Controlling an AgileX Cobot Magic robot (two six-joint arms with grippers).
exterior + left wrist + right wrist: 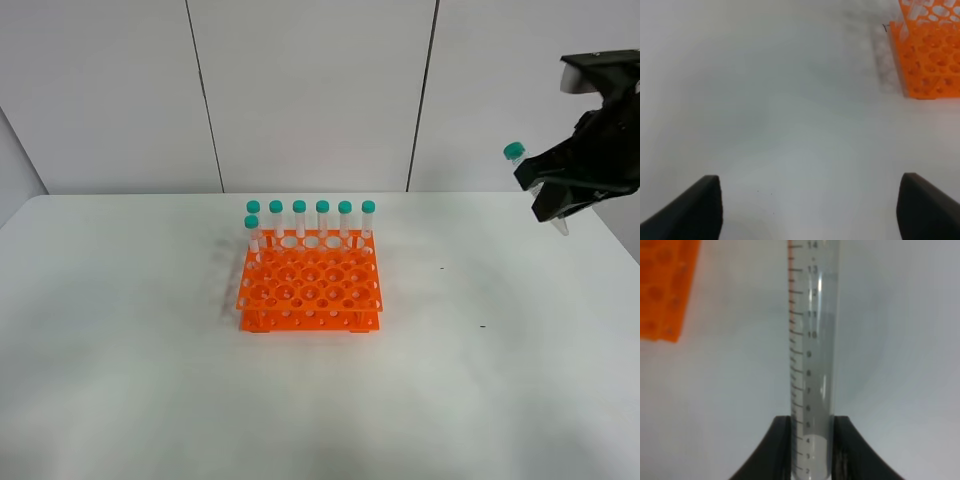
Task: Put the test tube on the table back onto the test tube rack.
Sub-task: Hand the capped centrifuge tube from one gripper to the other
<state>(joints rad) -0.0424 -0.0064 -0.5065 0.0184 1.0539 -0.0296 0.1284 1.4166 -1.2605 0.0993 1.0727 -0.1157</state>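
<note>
My right gripper (552,200) is shut on the test tube (812,355) and holds it in the air above the table's (120,380) far right edge. The tube's teal cap (513,152) sticks out up and to the left of the gripper, and its clear tip (561,227) hangs below. The orange test tube rack (310,285) stands at mid-table, well to the left of that gripper, with several capped tubes (322,217) in its back row. The rack's corner shows in both wrist views (932,55) (662,290). My left gripper (810,210) is open and empty, high over bare table.
Grey wall panels (310,90) rise behind the table. The table's far corners lie at the back left and back right. Small dark specks (442,268) mark the tabletop right of the rack.
</note>
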